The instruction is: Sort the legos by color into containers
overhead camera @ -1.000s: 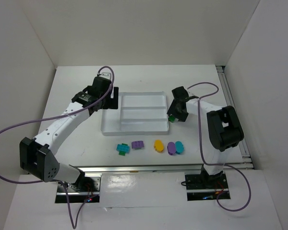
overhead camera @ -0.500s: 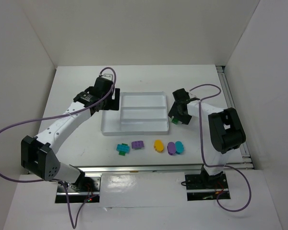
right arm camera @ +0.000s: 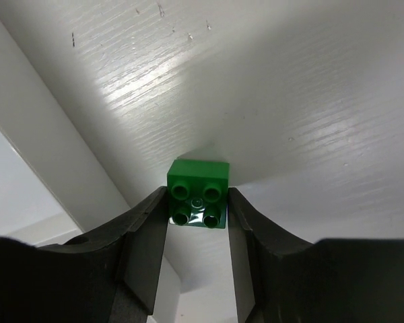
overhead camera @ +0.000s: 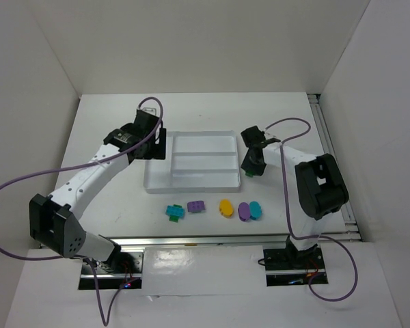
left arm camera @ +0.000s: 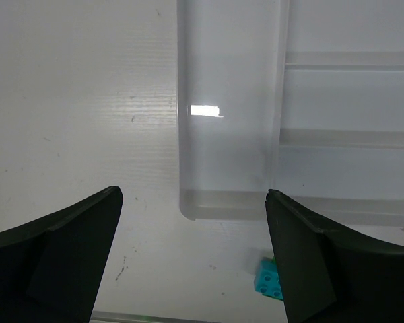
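Observation:
A small green lego (right arm camera: 197, 192) lies on the table just right of the white tray (overhead camera: 191, 188). My right gripper (right arm camera: 197, 200) has come down over it, and both fingers press its sides. My left gripper (overhead camera: 160, 143) hangs wide open over the tray's left end (left arm camera: 229, 134), holding nothing. In a row in front of the tray lie a teal lego on a green one (overhead camera: 174, 212), a purple brick (overhead camera: 196, 206), a yellow-orange oval (overhead camera: 225, 208), a purple oval (overhead camera: 244, 211) and a teal oval (overhead camera: 255, 210). The tray's compartments hold no legos.
White walls close in the table on the left, back and right. A metal rail (overhead camera: 328, 150) runs along the right edge. Purple cables loop off both arms. The teal lego (left arm camera: 268, 280) peeks out by my left gripper's right finger.
The right gripper's jaws have narrowed onto the green lego beside the tray. The left arm has barely shifted and stays open.

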Motion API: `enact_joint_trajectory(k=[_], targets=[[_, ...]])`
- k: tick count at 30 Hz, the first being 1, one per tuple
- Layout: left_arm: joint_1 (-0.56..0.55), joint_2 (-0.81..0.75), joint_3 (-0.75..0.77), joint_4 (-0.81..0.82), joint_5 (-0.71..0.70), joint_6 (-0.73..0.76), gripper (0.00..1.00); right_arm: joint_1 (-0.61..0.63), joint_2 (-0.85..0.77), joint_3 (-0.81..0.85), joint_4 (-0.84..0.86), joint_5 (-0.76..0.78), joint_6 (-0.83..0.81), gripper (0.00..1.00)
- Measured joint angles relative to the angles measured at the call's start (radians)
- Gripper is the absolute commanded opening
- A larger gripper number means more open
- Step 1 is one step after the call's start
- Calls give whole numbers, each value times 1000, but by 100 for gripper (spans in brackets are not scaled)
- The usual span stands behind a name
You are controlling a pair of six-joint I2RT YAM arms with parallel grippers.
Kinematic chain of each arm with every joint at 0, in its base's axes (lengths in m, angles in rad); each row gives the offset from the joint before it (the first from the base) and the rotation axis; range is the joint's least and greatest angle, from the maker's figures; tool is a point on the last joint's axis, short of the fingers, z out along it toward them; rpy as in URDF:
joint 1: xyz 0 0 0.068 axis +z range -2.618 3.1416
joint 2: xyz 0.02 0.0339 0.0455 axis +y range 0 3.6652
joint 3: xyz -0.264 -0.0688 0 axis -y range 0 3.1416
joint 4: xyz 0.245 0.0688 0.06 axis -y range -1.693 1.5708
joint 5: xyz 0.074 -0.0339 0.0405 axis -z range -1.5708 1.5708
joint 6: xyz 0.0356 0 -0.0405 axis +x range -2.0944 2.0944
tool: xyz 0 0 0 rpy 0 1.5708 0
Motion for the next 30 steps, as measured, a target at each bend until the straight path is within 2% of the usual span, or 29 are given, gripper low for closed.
enact_joint_trajectory(k=[2, 8, 13, 18, 24, 30], targets=[[0, 0, 23, -29, -12, 0, 100, 2, -2, 10, -14, 21, 0, 40], [17, 0, 90, -59, -2, -1, 100, 3, -99, 31, -88, 110, -4, 40], [105, 0, 93, -68, 24, -27, 98, 24, -158, 182, -100, 126, -50, 40], [162, 0, 66, -77, 76, -100, 97, 111, -60, 381, -86, 113, -92, 42], [-5, -11, -69, -126, 82, -211, 94, 171, 207, 558, -51, 49, -98, 43], [-123, -131, -211, -181, 126, -318, 94, 180, 341, 597, -51, 31, -93, 45]])
